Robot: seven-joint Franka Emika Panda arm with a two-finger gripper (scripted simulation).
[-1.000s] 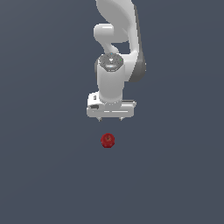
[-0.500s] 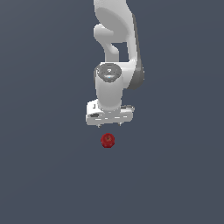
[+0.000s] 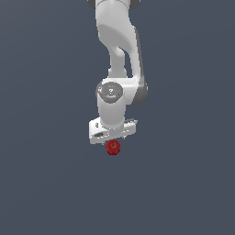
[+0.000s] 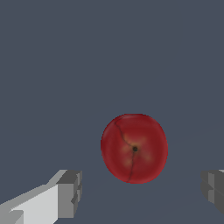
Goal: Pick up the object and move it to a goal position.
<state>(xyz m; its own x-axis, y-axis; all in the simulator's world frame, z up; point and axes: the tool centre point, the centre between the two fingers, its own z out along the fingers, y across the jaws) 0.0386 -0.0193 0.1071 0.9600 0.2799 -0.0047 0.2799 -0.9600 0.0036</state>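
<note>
The object is a small dark red, glossy apple lying on the flat grey floor. In the exterior view my white gripper hangs right over it, its hand just short of the apple's upper edge. The wrist view shows the object large, with a dark dimple in the middle of its top. My gripper is open there, with one grey fingertip to one side and the other fingertip at the picture's edge. The apple lies a little off the line between them, and neither fingertip touches it.
The grey floor runs flat and plain all around the apple. The white arm rises behind and above the gripper. No goal marker shows.
The arm has come down toward the apple, closing the gap between the hand and it. The apple has stayed where it was.
</note>
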